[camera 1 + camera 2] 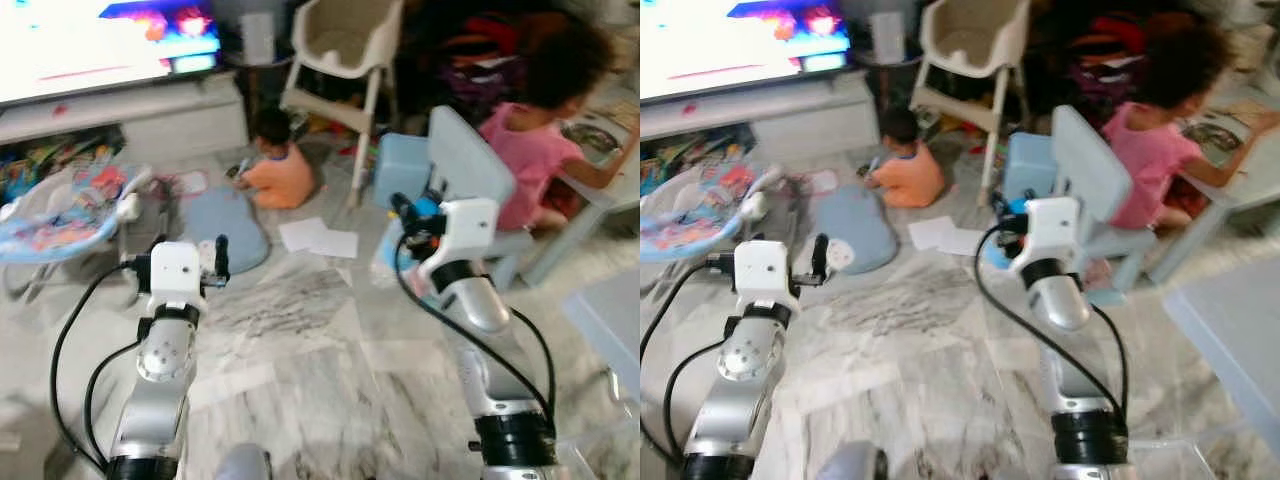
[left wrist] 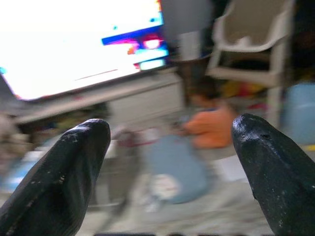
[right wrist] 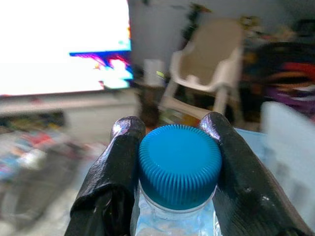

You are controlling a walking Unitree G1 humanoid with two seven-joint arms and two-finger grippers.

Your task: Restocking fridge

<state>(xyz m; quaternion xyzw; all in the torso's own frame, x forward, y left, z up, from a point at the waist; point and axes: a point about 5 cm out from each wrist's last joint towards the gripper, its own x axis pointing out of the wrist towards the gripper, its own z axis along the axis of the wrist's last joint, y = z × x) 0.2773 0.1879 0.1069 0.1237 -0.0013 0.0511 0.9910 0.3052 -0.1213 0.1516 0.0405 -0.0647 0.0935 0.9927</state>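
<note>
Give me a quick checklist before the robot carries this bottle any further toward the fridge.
1. Grip: right gripper jaws shut on the clear plastic bottle with the ribbed blue cap, just under the cap: ok.
2. Left gripper free, jaws open: ok.
3. Path ahead: small child in orange sitting on the marble floor: not ok.
4. Right side: child in pink on a pale blue chair close to the right arm: not ok.
5. Fridge located: cannot tell.
6. Images sharp: blurred, not ok.
</note>
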